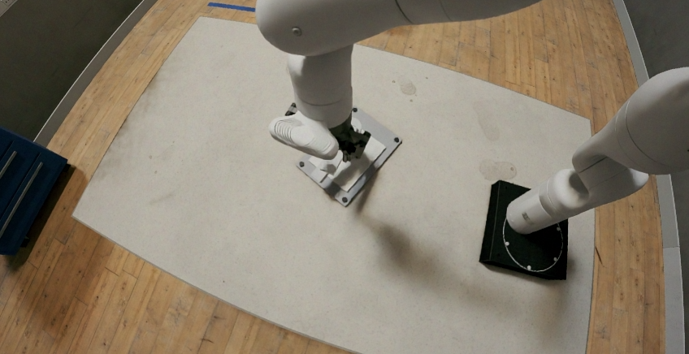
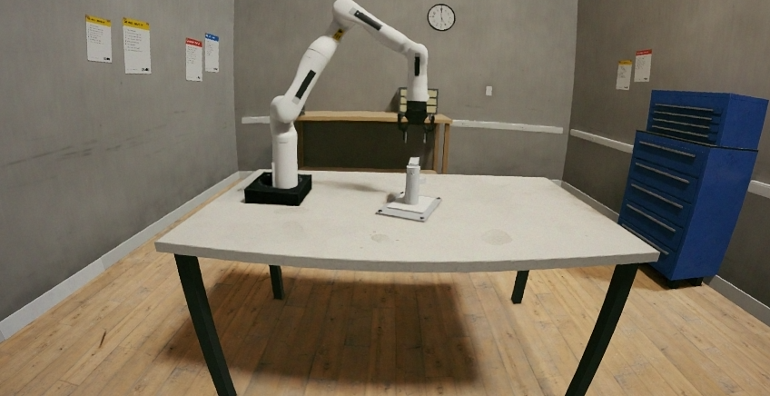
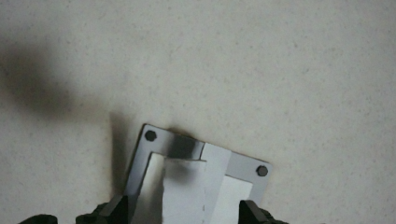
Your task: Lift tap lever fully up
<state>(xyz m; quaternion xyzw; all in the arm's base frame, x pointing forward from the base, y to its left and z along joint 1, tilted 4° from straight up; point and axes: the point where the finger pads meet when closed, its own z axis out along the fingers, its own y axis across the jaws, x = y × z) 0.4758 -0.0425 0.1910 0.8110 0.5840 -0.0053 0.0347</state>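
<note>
The white tap (image 2: 412, 180) (image 1: 332, 164) (image 3: 187, 187) stands upright on its grey base plate (image 2: 409, 212) (image 1: 385, 137) (image 3: 243, 163) near the middle of the table (image 2: 486, 230) (image 1: 193, 181) (image 3: 280, 70). I cannot make out its lever apart from the body. My gripper (image 2: 415, 138) (image 1: 351, 145) (image 3: 183, 210) is open and empty. It points straight down and hangs well above the top of the tap, with a clear gap in the side view. In the wrist view the two dark fingertips sit on either side of the tap at the bottom edge.
The arm's black base (image 2: 264, 194) (image 1: 497, 235) sits at the table's far left corner. A blue tool cabinet (image 2: 691, 186) (image 1: 19, 191) stands on the floor to the right. A wooden bench (image 2: 350, 116) is against the back wall.
</note>
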